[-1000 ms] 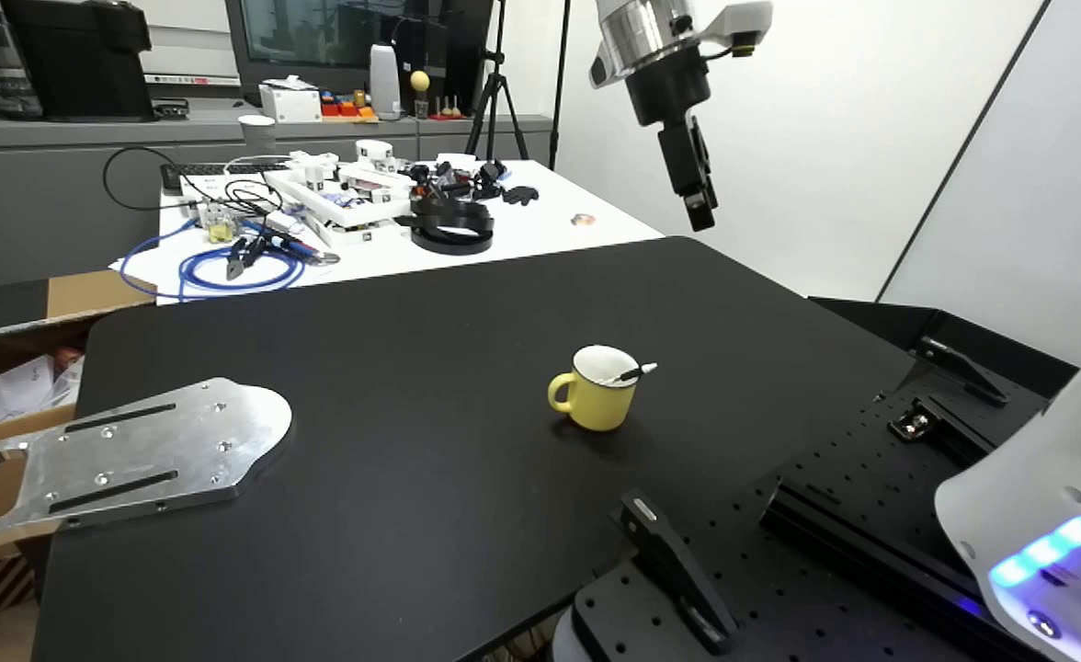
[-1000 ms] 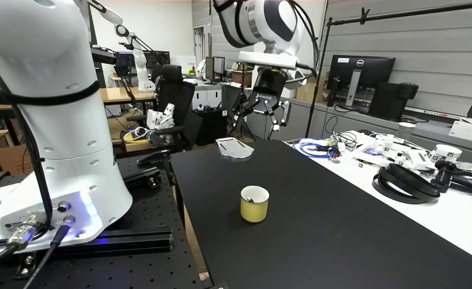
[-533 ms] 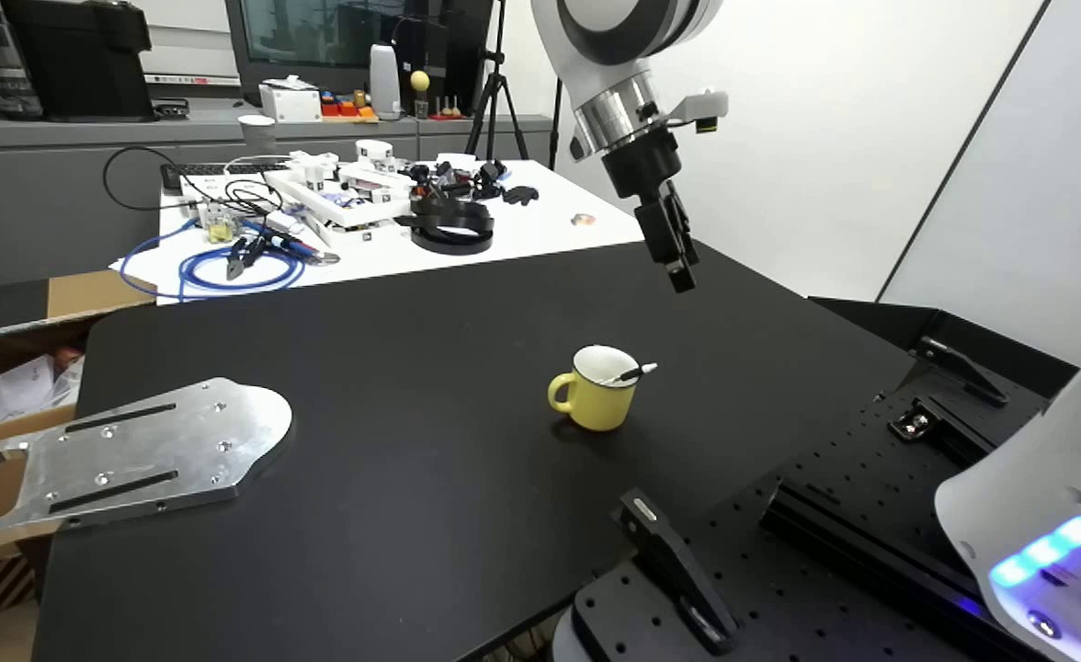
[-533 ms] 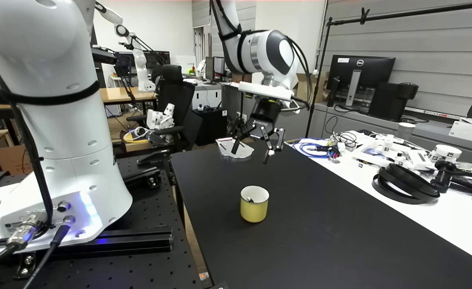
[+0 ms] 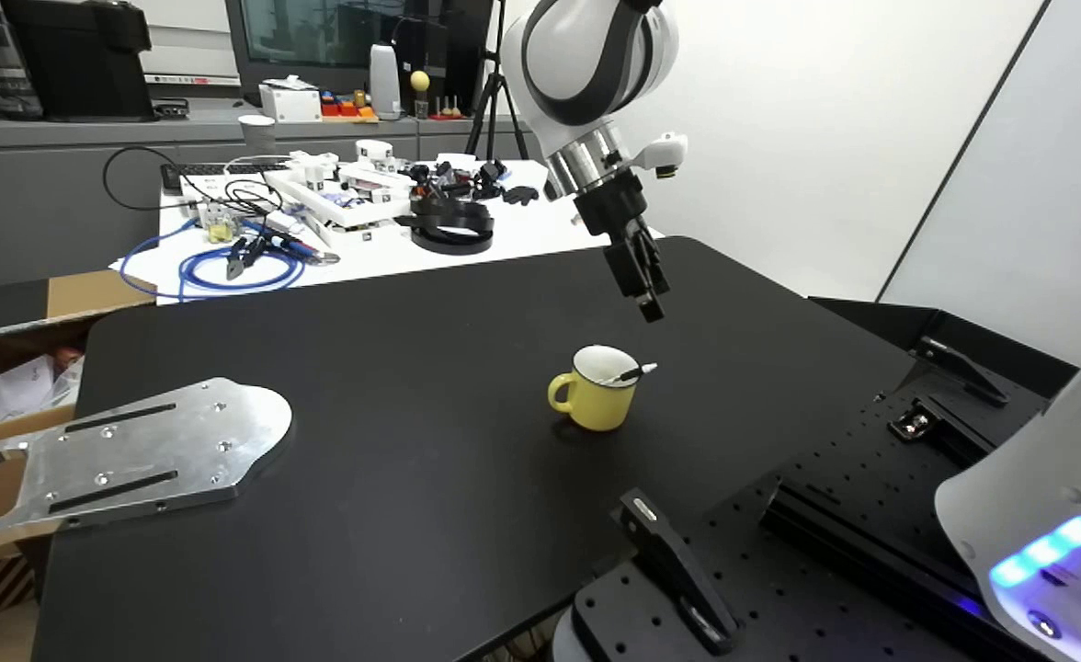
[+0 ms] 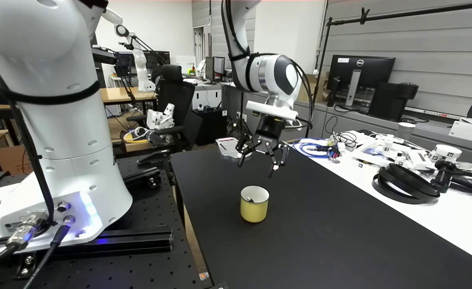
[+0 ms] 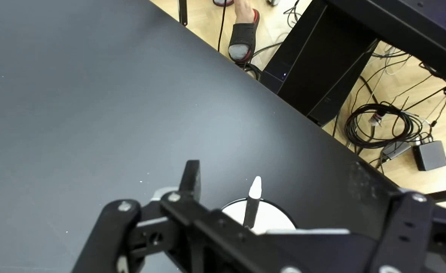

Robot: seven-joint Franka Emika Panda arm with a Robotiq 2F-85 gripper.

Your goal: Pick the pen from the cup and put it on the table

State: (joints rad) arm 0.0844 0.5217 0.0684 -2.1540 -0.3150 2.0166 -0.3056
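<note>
The yellow cup (image 5: 600,403) stands upright on the black table (image 5: 393,496); it shows in both exterior views (image 6: 253,210). Its handle points left in that exterior view. The pen (image 5: 634,373), dark with a white tip, leans inside the cup, its tip sticking out over the rim on the side away from the handle. In the wrist view the pen (image 7: 253,201) appears between the spread fingers; the gripper's linkage hides much of the cup (image 7: 274,220). My gripper (image 6: 256,168) is open and empty, above the table, apart from cup and pen. It also shows at an angle (image 5: 651,311).
A silver metal plate (image 5: 164,437) lies at one end of the table. A white table (image 5: 540,234) with cables and tools adjoins the far side. The robot base (image 6: 63,192) and its perforated black mount (image 6: 147,257) border the near edge.
The arm has come down toward the table, and the gripper has moved closer to the cup. The gripper stays open. Cup and pen have not moved.
</note>
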